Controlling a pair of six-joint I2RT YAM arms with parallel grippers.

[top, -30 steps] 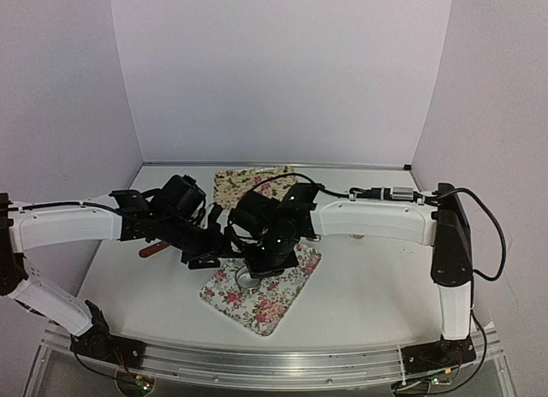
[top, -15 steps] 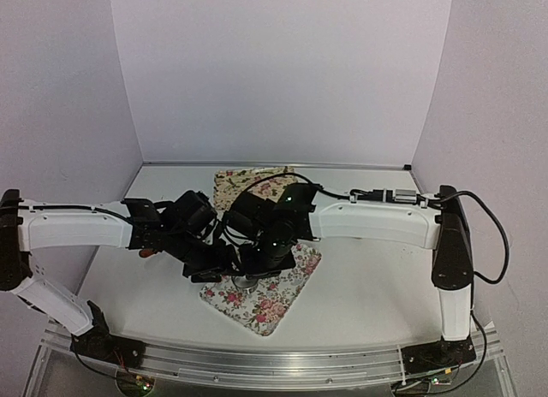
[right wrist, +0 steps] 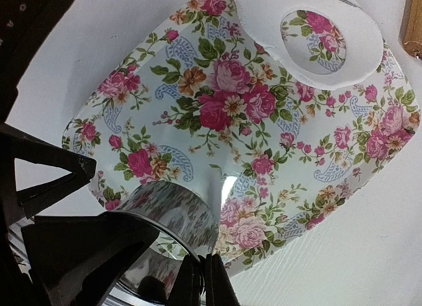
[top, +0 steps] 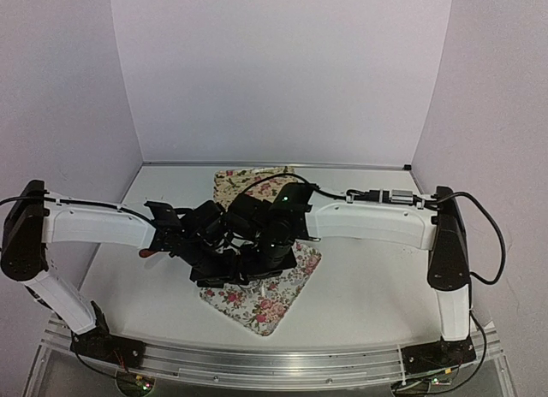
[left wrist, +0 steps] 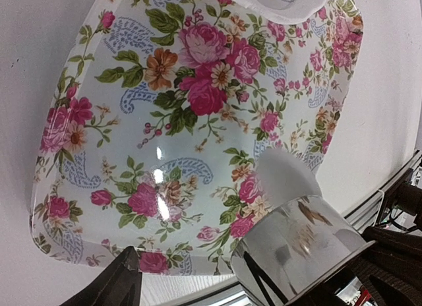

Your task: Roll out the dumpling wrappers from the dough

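right gripper (right wrist: 201, 279) pinched shut on metal ring (right wrist: 165, 214) wall, holding it tilted just over the flowered tray (right wrist: 217, 121) | left gripper (left wrist: 258, 283) jaws apart either side of the ring, probably to free the dumpling wrapper (left wrist: 283, 174) showing white at its mouth | dough (right wrist: 356, 59) sheet with one hole lies at the tray's far corner

The left claw (left wrist: 254, 277) and right claw (right wrist: 201, 279) crowd the metal ring (left wrist: 297, 246) over one end of the tray (top: 272, 310). The tray's middle and the desk (top: 377, 277) to its right lie open.

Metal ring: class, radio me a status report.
Right gripper shut on metal ring. Left gripper open, flanking it. Dough sheet, holed, at flowered tray's far end. Nothing blocking seen.
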